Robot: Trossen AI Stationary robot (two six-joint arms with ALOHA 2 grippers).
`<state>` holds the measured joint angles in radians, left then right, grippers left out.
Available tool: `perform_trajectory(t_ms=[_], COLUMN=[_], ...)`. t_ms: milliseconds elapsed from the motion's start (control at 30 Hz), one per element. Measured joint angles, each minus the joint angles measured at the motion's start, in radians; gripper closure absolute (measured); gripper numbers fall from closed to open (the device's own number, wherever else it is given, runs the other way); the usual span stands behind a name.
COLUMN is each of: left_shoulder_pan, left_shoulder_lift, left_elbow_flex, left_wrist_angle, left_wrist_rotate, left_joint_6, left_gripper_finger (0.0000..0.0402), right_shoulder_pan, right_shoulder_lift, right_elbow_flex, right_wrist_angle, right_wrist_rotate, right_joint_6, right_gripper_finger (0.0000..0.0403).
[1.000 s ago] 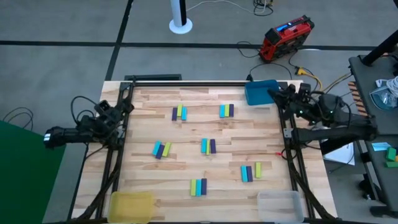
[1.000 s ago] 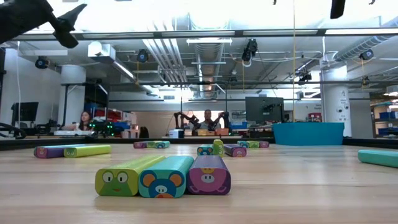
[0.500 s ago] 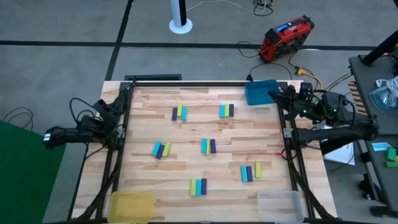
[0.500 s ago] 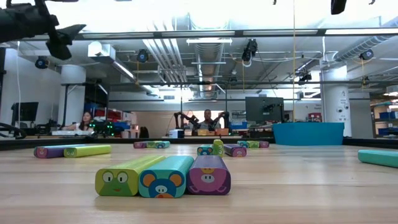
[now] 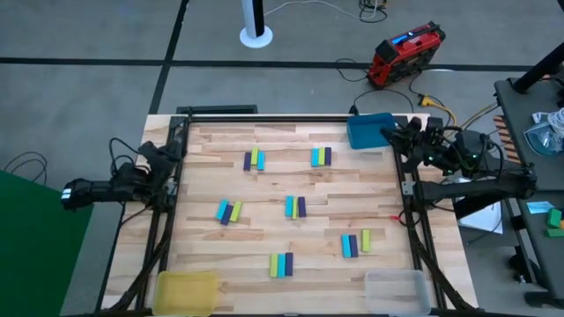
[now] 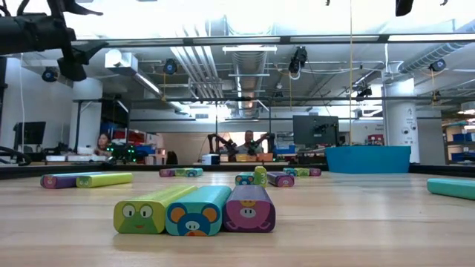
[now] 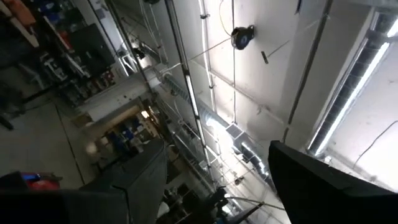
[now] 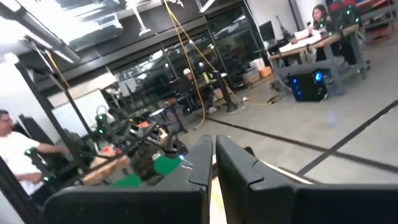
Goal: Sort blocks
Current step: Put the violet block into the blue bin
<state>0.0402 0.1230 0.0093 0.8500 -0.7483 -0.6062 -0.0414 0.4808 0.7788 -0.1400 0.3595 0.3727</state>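
I see the left gripper (image 5: 167,156) at the left edge of the pale wooden plank counter (image 5: 264,180), and over the last second it has swung from pointing out across the boards to lying closer along that edge, tilting upward; its wrist camera now looks at the ceiling lights. Its two dark fingers (image 7: 143,180) stand spread wide with bright ceiling between them, holding nothing. The right gripper (image 5: 394,134) has hardly shifted at the counter's right edge, just beside the blue square tray (image 5: 368,130) at the counter's far right corner. Its fingers (image 8: 202,163) are pressed nearly together with only a thin slit showing, and they are empty.

None of the small flat cyan, yellow-green and purple blocks (image 5: 292,207) has moved. They lie on the counter in six little clusters of three, side by side: two towards the far edge, two across the middle, two nearer the front. In the low view the front cluster (image 6: 196,208) shows cartoon animal faces on its ends. The yellow tray (image 5: 186,289) at the counter's near left corner and the clear tray (image 5: 395,291) at its near right corner hold no blocks that I can see.

My reading: sorting has not started, and the left arm is only repositioning, not yet reaching.
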Motion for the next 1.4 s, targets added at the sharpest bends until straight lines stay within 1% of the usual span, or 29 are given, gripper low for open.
perform_trajectory(t_ms=[100, 167, 267, 333, 533, 733, 833, 900, 1033, 1067, 1200, 1400], left_shoulder_pan=[0.000, 0.000, 0.000, 0.000, 0.000, 0.000, 0.000, 0.000, 0.000, 0.000, 0.000, 0.000], left_shoulder_lift=[0.000, 0.003, 0.024, 0.047, 0.077, 0.074, 0.075, 0.078, 0.083, 0.084, 0.093, 0.104], left_elbow_flex=[0.000, 0.000, 0.000, 0.000, 0.000, 0.000, 0.000, 0.000, 0.000, 0.000, 0.000, 0.000], left_wrist_angle=[0.004, 0.001, 0.002, 0.002, -0.002, 0.001, -0.002, -0.003, -0.007, -0.012, -0.013, -0.015], left_wrist_rotate=[0.000, -0.001, -0.016, -0.039, -0.036, -0.019, 0.015, 0.036, 0.043, 0.043, 0.043, 0.045], left_joint_6=[-0.234, -0.356, -0.480, -0.517, -0.471, -0.352, -0.345, -0.345, -0.345, -0.345, -0.345, -0.345], left_gripper_finger=[0.0148, 0.0148, 0.0148, 0.0148, 0.0148, 0.0148, 0.0148, 0.0148, 0.0148, 0.0148, 0.0148, 0.0148], right_shoulder_pan=[0.000, 0.000, 0.000, 0.000, 0.000, 0.000, 0.000, 0.000, 0.000, 0.000, -0.004, -0.009], right_shoulder_lift=[0.000, 0.000, 0.000, 0.000, 0.027, 0.076, 0.120, 0.153, 0.228, 0.249, 0.330, 0.420], right_elbow_flex=[0.000, 0.000, 0.000, 0.000, 0.000, 0.000, 0.001, 0.002, 0.002, 0.002, 0.000, 0.002], right_wrist_angle=[-0.013, -0.035, -0.081, -0.118, -0.138, -0.133, -0.117, -0.118, -0.103, -0.077, 0.054, 0.238], right_wrist_rotate=[0.000, 0.000, 0.000, 0.000, 0.004, 0.000, -0.006, -0.052, -0.203, -0.212, -0.194, -0.076], right_joint_6=[-0.029, -0.025, 0.022, 0.036, 0.021, 0.021, 0.021, 0.021, 0.037, 0.050, 0.088, 0.054], right_gripper_finger=[0.0390, 0.0390, 0.0390, 0.0390, 0.0390, 0.0390, 0.0390, 0.0390, 0.0390, 0.0390, 0.0390, 0.0390])
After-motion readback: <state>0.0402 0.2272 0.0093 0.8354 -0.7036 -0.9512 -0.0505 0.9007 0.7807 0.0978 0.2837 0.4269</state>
